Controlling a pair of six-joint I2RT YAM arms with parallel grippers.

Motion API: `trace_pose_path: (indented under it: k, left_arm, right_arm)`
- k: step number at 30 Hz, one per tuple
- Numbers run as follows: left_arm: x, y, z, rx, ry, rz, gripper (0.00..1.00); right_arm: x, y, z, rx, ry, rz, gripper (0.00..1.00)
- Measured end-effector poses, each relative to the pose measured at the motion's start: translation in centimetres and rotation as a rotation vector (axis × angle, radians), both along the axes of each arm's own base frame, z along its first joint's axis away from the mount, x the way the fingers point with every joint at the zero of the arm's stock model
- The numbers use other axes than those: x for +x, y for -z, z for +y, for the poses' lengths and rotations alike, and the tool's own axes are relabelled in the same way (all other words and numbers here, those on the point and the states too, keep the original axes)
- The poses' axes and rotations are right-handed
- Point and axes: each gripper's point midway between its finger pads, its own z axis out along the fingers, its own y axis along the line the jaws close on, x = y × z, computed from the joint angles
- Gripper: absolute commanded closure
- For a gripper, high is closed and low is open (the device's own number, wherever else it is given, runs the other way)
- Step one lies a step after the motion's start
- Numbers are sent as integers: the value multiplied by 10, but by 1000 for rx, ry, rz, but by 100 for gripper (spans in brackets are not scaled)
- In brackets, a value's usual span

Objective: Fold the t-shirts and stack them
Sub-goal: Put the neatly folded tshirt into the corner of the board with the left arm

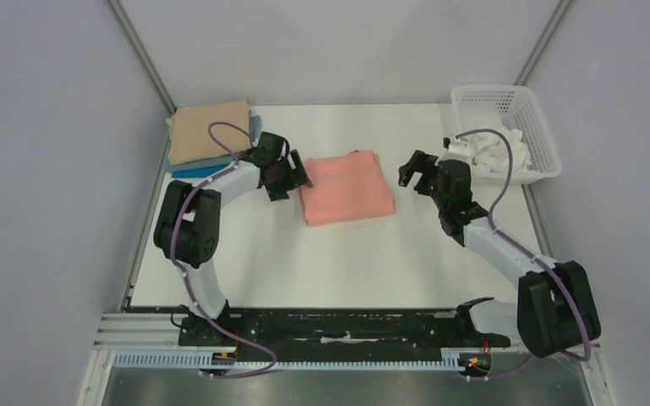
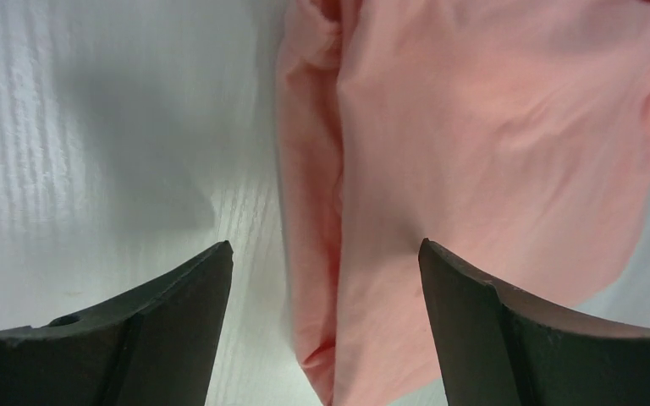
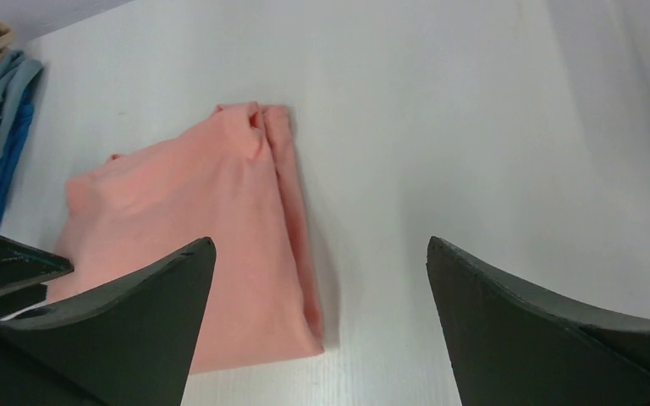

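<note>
Pink shirt (image 1: 347, 188): folded into a flat rectangle in the middle of the bench (image 1: 347, 262), between the two arms. It looks finished and ready to be moved.
Stack (image 1: 212, 135): tan on top, then grey-blue, then blue, in the far left corner. This is likely where the pink shirt goes next.
Left pincer (image 1: 294, 178): spread and empty at the shirt's left edge. In the wrist view one finger is over bare bench and the other over cloth, so the folded edge lies between them. That placement suits a pinch along this edge. Whether the tips touch the cloth, I cannot tell.
Right pincer (image 1: 415, 172): spread and empty, near the shirt's right edge but apart from it, over bare bench. It seems placed to take the opposite side.
Basket (image 1: 508, 106): far right corner, behind the right arm, with white pieces inside.
</note>
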Motion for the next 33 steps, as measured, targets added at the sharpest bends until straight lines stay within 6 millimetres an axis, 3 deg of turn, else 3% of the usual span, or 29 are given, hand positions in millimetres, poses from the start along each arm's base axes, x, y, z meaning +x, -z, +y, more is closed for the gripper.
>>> trace_pose_path:
  k: [3, 9, 14, 16, 24, 29, 33]
  left_arm:
    - [-12, 29, -4, -14, 7, 72, 19]
    - [-6, 30, -26, -95, 12, 44, 45]
    - [-13, 39, -50, -107, 37, 48, 75]
    - [-16, 42, -57, -84, 40, 48, 96]
    - [3, 40, -58, 89, 17, 35, 98]
    - [28, 29, -25, 344, 51, -33, 98]
    - [63, 4, 5, 580, 102, -134, 98]
  right_arm:
    - [-18, 5, -16, -24, 49, -7, 2]
    - [-35, -8, -28, -46, 67, -62, 2]
    - [-38, -9, -33, -71, 77, -67, 2]
    - [-39, -7, -34, -79, 77, -59, 2]
    - [-41, -2, -40, -127, 91, -43, 2]
    - [-41, -1, -45, -155, 101, -44, 2]
    - [-42, 1, -49, -174, 119, -38, 2]
